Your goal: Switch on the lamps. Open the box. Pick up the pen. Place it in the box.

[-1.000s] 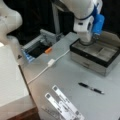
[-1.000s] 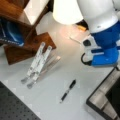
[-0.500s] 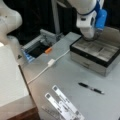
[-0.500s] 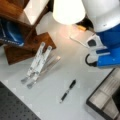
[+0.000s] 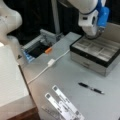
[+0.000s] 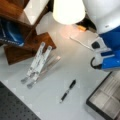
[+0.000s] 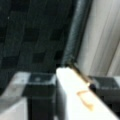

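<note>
The box [image 5: 99, 51] stands open in both front views, its pale grey compartments showing and its lid [image 5: 113, 30] raised behind. My gripper [image 5: 96, 35] hangs over the box's back edge, close to the lid, under the white and blue arm [image 6: 108, 58]. The box corner [image 6: 107, 100] shows at a front view's bottom right. The black pen [image 5: 91, 88] lies flat on the table in front of the box, apart from the gripper, and the pen [image 6: 68, 90] lies left of the box corner. A lamp shade [image 6: 68, 10] glows bright. In the wrist view a white edge [image 7: 75, 92] fills the foreground.
A grey tray with a blue edge [image 5: 29, 57] sits at the back left, and a white cable with a switch [image 5: 51, 62] runs across the table. White strips with black squares [image 5: 62, 102] lie near the front. Wooden blocks [image 6: 27, 42] and a white lamp body [image 5: 8, 22] stand at the side.
The arm has shifted a little to the right over the box. The pen and the strips have not moved.
</note>
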Controlling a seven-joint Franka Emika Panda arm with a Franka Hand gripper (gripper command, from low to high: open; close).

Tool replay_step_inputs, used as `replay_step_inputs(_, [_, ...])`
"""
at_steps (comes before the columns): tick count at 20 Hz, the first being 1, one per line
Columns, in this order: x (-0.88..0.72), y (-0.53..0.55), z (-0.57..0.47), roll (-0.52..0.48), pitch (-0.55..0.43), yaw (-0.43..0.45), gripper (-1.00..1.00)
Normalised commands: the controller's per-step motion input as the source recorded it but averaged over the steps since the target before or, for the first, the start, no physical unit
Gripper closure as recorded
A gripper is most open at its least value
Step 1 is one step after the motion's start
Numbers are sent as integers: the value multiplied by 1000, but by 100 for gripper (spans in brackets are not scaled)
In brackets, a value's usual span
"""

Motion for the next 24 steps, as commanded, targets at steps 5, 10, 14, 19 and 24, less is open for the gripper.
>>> replay_step_inputs(5, [243, 194, 52, 207, -80, -78, -100])
replay_step_inputs(10, [173, 186, 29, 135, -78, -65, -100])
replay_step_inputs(14, [70, 181, -1, 120, -63, -59, -100])
replay_step_inputs(19, [27, 172, 2, 136, -51, -75, -100])
replay_step_inputs(24, [-3, 182, -9, 179, -28, -56, -100])
